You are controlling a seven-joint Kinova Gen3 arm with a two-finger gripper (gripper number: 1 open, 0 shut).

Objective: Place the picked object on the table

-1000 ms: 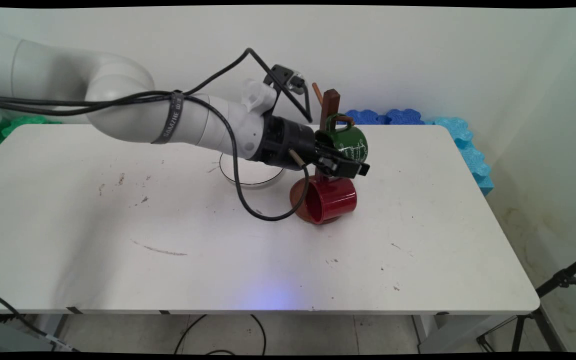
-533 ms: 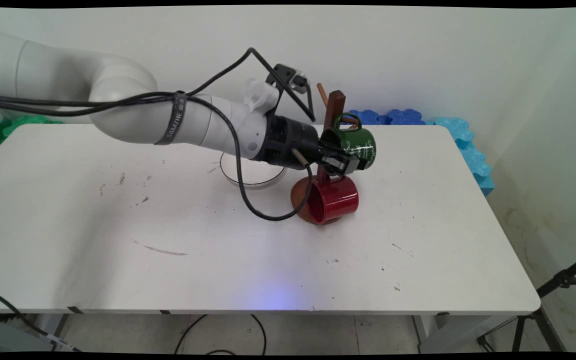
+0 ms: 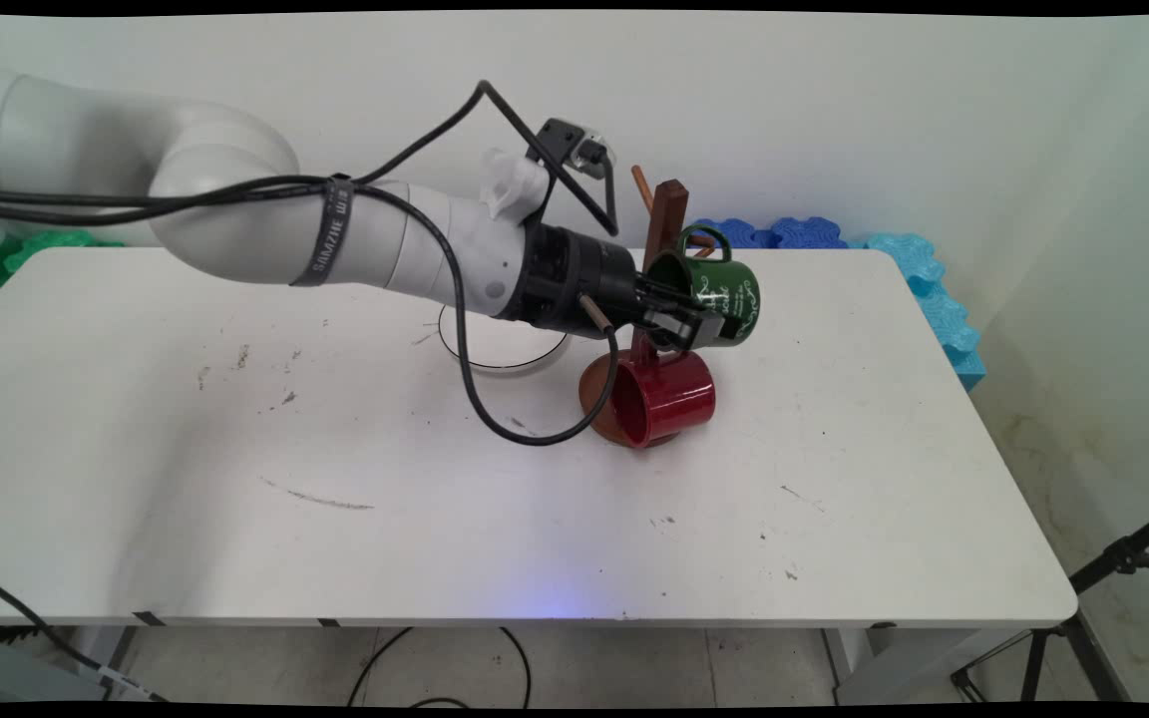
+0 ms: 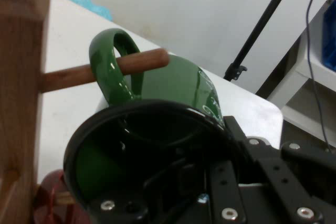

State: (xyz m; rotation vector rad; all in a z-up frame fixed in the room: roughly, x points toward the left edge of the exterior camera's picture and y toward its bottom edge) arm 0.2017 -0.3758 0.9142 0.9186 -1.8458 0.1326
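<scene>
My gripper [image 3: 686, 325] is shut on the rim of a green mug [image 3: 726, 289], one finger inside it and one outside. The mug lies on its side in the air, mouth toward the hand. In the hand view the green mug's [image 4: 178, 82] handle is threaded over a wooden peg [image 4: 144, 61] that sticks out of the brown mug tree post [image 4: 18, 77]. The post [image 3: 665, 214] stands just behind the hand. A red mug [image 3: 671, 394] hangs low on the same tree, mouth facing left, over its round brown base [image 3: 594, 401].
A round clear dish [image 3: 507, 347] sits on the white table [image 3: 435, 519] under the wrist. Blue foam pieces [image 3: 929, 289] line the far right edge and green foam [image 3: 36, 244] the far left. A black tripod [image 3: 1118, 563] stands off the right side.
The hand has carried the green mug a little to the right and upward, bringing its handle further along the peg. The red mug and the tree have stayed put.
</scene>
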